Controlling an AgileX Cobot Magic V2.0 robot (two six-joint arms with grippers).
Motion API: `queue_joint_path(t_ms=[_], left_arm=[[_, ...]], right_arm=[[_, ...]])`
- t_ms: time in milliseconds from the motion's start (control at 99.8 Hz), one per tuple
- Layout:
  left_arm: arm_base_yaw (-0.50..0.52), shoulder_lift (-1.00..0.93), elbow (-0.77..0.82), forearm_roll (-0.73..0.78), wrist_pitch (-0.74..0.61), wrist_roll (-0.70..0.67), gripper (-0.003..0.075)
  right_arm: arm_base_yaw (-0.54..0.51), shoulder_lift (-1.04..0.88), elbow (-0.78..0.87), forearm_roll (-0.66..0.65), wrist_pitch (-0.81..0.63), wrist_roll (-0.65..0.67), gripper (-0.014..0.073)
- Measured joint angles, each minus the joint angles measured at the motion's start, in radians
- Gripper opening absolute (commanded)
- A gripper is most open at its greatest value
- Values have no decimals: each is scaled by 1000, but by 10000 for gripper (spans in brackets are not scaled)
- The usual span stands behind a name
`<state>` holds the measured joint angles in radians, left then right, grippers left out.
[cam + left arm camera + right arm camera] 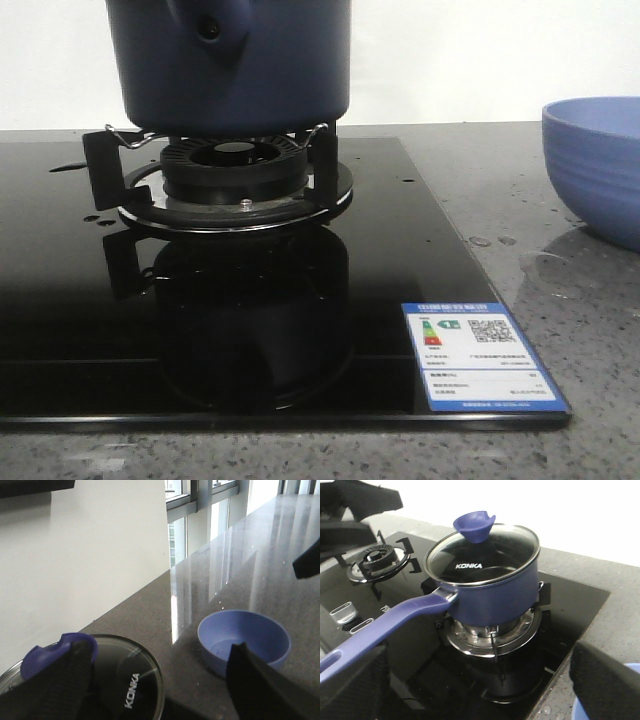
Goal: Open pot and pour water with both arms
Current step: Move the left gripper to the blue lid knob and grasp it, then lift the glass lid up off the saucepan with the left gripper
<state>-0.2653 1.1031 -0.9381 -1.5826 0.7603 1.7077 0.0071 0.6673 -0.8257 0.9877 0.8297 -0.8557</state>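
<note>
Black padded fingers (pixel 70 680) of the left gripper (pixel 160 690) spread wide, empty, above the glass lid (pixel 125 680). Right gripper (pixel 485 690) likewise agape, holding nothing. Navy pot (pixel 490 600) sat lidded on the burner (pixel 235 175), long handle (pixel 380 630) free. Periwinkle bowl (pixel 600 165) stood apart on the grey bench (pixel 560 280); water drops (pixel 480 241) beside it.

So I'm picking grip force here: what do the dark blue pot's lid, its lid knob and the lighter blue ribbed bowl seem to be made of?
The round see-through lid looks like glass in a shiny metal rim, since the inside shows through it. The small blue cupped knob looks matte, maybe silicone or plastic. The periwinkle-blue ribbed bowl has a smooth satin surface, possibly glazed ceramic or plastic; I can't tell which.
</note>
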Motion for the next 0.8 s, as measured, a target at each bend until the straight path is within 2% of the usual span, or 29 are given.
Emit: queue_joint_path(t_ms=[100, 190, 361, 501, 802], left_arm=[[100, 88, -50, -106, 156, 27, 471], [152, 150, -97, -113, 214, 39, 471], [160, 247, -149, -24, 214, 46, 483], [131, 311, -153, -14, 203, 135, 524], [105, 401, -159, -101, 106, 223, 539]], right_arm=[[0, 0, 0, 0, -7, 0, 668], [0, 0, 0, 0, -9, 0, 668], [0, 0, 0, 0, -9, 0, 668], [0, 0, 0, 0, -12, 0, 668], [0, 0, 0, 0, -21, -2, 668]])
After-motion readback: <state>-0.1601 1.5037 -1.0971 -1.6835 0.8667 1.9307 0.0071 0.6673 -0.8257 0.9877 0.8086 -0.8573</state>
